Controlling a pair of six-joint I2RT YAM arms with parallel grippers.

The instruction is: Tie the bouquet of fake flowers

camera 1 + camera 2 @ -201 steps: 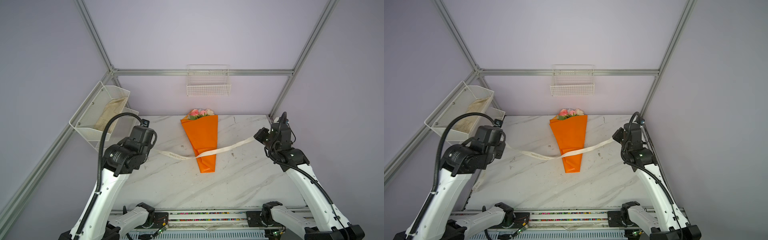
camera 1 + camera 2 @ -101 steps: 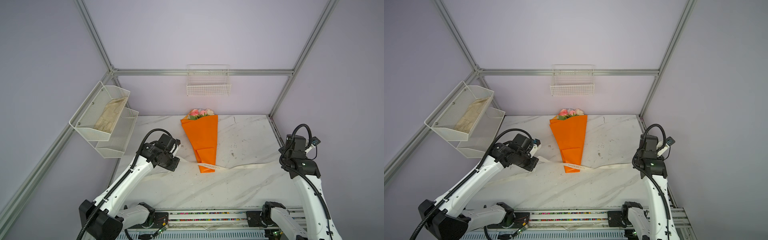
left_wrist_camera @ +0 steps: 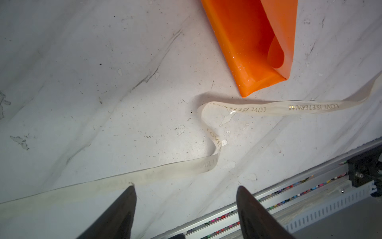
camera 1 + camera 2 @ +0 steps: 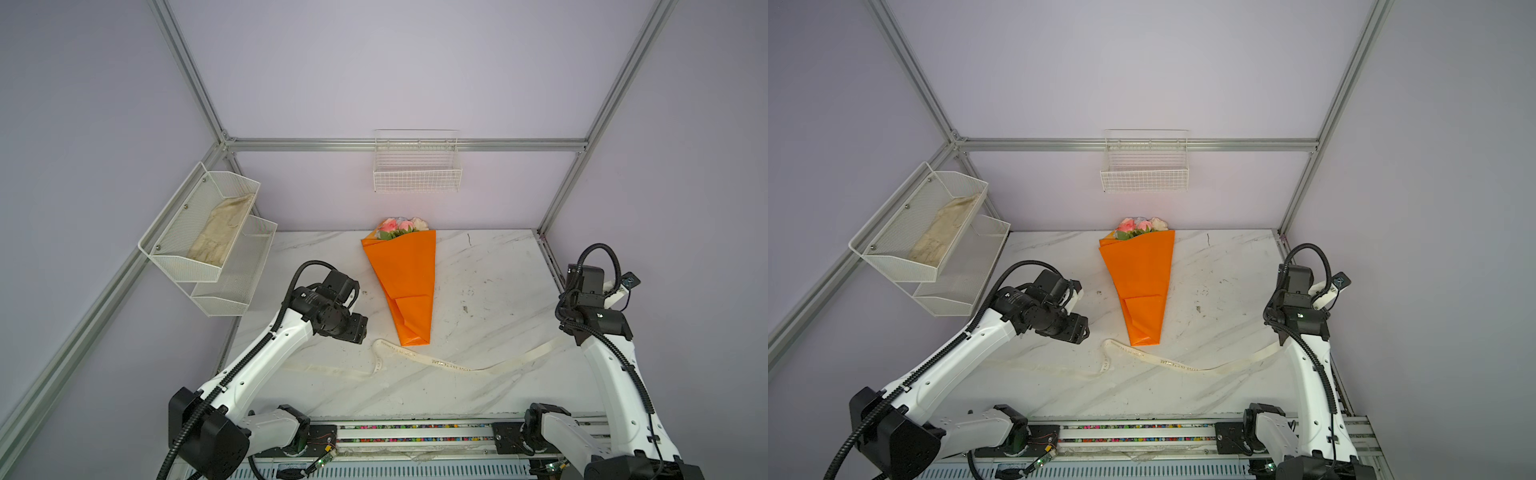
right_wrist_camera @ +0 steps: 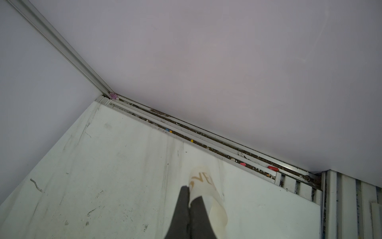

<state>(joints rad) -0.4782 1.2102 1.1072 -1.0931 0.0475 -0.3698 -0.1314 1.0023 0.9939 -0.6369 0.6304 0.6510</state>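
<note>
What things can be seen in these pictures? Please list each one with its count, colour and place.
table: one, white marble pattern, under everything.
bouquet: one, orange wrapping with pink and cream roses, lying mid-table, flowers toward the back wall.
ribbon: one, cream with gold lettering, loose on the table by the bouquet's narrow end, not around it.
wire basket: one, white, on the back wall.
mesh shelf: one with two tiers, white, on the left wall.
cloth: one, beige, in the shelf's upper tier.
left gripper: one, dark fingers, open above the ribbon.
right gripper: one, dark fingers, shut on the ribbon's end near the table's right edge.
</note>
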